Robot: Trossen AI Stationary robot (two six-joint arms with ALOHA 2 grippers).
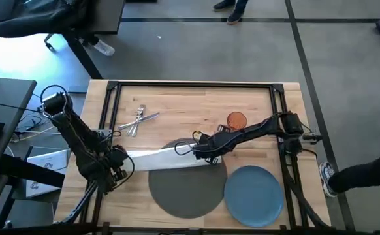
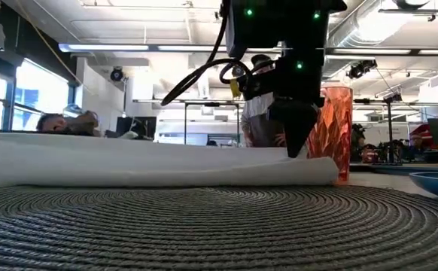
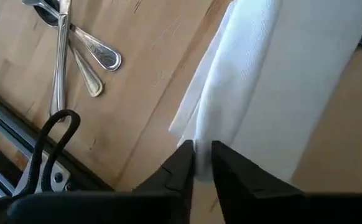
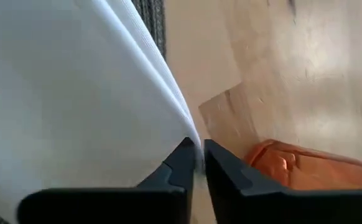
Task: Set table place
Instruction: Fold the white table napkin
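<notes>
On the counter [image 1: 255, 98] seen from the high view, the round dark grey woven placemat [image 1: 183, 192] lies at about 6 o'clock of the planked top. The blue plate [image 1: 253, 194] sits just beside it at its 3 o'clock. A long white napkin [image 1: 164, 158] stretches across the placemat's 12 o'clock edge. The left gripper [image 1: 120, 161] is at the cloth's 9 o'clock end and the right gripper [image 1: 200, 151] at its 3 o'clock end. The cutlery [image 1: 140, 120] lies at 11 o'clock of the mat, and an orange tumbler [image 1: 236, 120] at 1 o'clock.

In the low view, the napkin [image 2: 151, 162] rests as a flat roll on the far rim of the coiled weave [image 2: 219, 229]. The right gripper [image 2: 298, 147] comes down onto its end, with the tumbler [image 2: 336, 132] just behind.

In the left wrist view, the jaws stand narrow, pinching a corner of the white cloth [image 3: 255, 81]; the cutlery [image 3: 81, 43] lies apart on the wood.

In the right wrist view, the jaws are likewise narrow, nipped on the cloth's edge [image 4: 75, 99], with the tumbler [image 4: 293, 165] near.

The step in hand looks to be placing the napkin with both arms. Next, I judge, both ends must travel together and level so the cloth does not twist, then be let go cleanly.
</notes>
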